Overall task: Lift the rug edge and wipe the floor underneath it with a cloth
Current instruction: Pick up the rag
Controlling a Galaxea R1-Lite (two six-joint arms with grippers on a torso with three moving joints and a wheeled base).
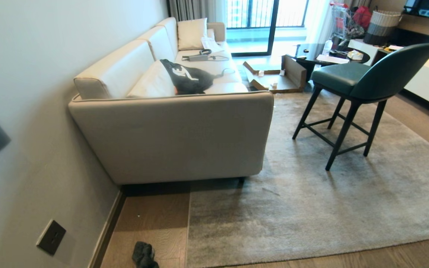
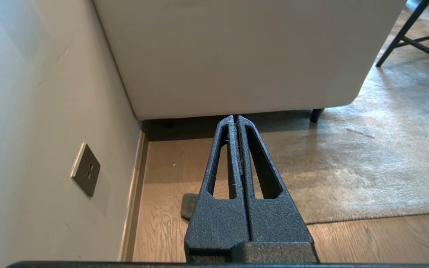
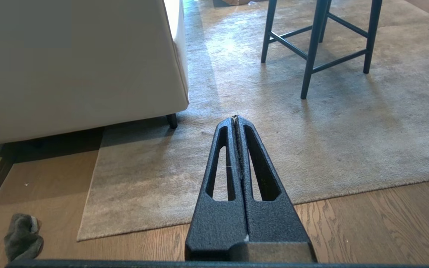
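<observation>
- nothing of the task looks done yet: the rug edge (image 3: 88,193) lies flat on the floor (image 3: 378,223), its square corner down near the sofa (image 1: 169,137), and i judge no wiping has begun.
- the cloth (image 3: 22,236) sits crumpled on the bare planks between the wall's skirting and the rug's side border, close to the corner but not touching it; in the head view it shows at the bottom, by the wall socket (image 1: 51,237).
- left to do, as i judge it: fetch the cloth, raise the border, wipe beneath, lay it back.
- my left claw (image 2: 235,118) has its fingers pressed together, holding nothing, hanging above the planks and pointing toward the sofa's base.
- my right claw (image 3: 235,118) is likewise closed and empty, hanging over the rug, touching nothing, with the chair (image 1: 363,85) beyond it.
</observation>
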